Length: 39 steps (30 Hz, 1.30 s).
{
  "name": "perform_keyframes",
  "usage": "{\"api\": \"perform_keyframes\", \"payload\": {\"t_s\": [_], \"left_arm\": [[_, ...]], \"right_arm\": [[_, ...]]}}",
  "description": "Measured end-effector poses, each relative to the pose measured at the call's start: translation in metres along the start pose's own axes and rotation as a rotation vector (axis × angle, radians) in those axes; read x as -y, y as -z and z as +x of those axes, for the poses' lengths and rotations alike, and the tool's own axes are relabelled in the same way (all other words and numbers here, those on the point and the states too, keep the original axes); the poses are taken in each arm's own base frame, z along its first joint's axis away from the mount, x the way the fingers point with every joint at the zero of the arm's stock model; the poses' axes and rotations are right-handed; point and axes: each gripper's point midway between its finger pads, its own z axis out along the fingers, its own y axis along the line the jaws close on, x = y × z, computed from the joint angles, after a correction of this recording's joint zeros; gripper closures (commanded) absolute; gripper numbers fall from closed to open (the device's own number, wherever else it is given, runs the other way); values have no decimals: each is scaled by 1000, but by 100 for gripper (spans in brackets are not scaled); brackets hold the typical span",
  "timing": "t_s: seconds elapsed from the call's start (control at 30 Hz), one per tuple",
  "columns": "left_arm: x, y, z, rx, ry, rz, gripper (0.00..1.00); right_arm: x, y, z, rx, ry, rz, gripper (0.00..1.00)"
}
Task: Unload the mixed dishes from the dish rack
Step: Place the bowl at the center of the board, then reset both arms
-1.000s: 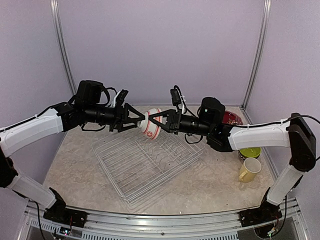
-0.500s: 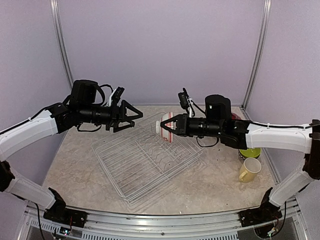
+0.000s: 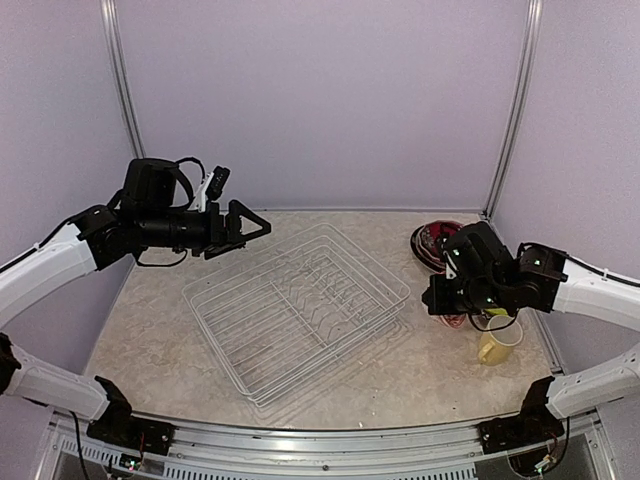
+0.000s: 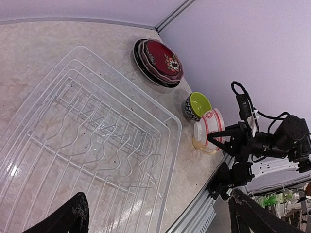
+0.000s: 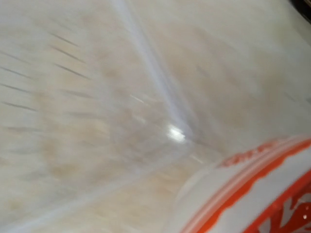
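The table beneath my arms was a mottled beige slab, glossy in places. The white wire dish rack sat at its middle, turned askew to the edges. At 2 o'clock from the rack, by the far right corner, lay a stack of plates, a dark red one uppermost. The lime green bowl stood at 3 o'clock, and the pale yellow mug just beside it at 4 o'clock.

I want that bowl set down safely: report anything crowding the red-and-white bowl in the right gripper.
The lime green bowl and the pale yellow mug sit close beside the red-white bowl held in the right gripper. The plate stack lies further back.
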Motion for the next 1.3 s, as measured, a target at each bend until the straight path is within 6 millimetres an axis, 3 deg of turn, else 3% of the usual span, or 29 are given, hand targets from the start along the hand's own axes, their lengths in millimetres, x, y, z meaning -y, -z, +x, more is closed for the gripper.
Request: {"api": "perform_keyframes", "payload": {"t_s": [0.3, 0.43, 0.6, 0.73, 0.9, 1.0, 1.07, 1.17, 1.3], "left_arm": [[-2, 17, -5, 46, -26, -51, 4], [-2, 30, -8, 78, -33, -74, 4], [-2, 44, -12, 119, -38, -102, 4], [-9, 57, -9, 160, -31, -138, 1], [-16, 78, -9, 232, -21, -188, 1], [-15, 96, -13, 291, -28, -210, 1], [-12, 113, -19, 351, -41, -222, 1], [-8, 135, -26, 424, -67, -239, 1], [2, 170, -38, 525, -112, -262, 1]], "right_arm": [[63, -28, 54, -142, -12, 245, 100], [78, -46, 74, -199, -11, 276, 100], [83, -64, 83, -238, 9, 304, 96], [87, -69, 87, -253, 21, 327, 75], [86, -68, 83, -245, 44, 328, 31], [81, -60, 67, -205, 58, 318, 9], [70, -44, 40, -130, 80, 288, 1], [51, -16, -5, 3, 88, 223, 0], [22, 44, -74, 223, 135, 120, 0]]}}
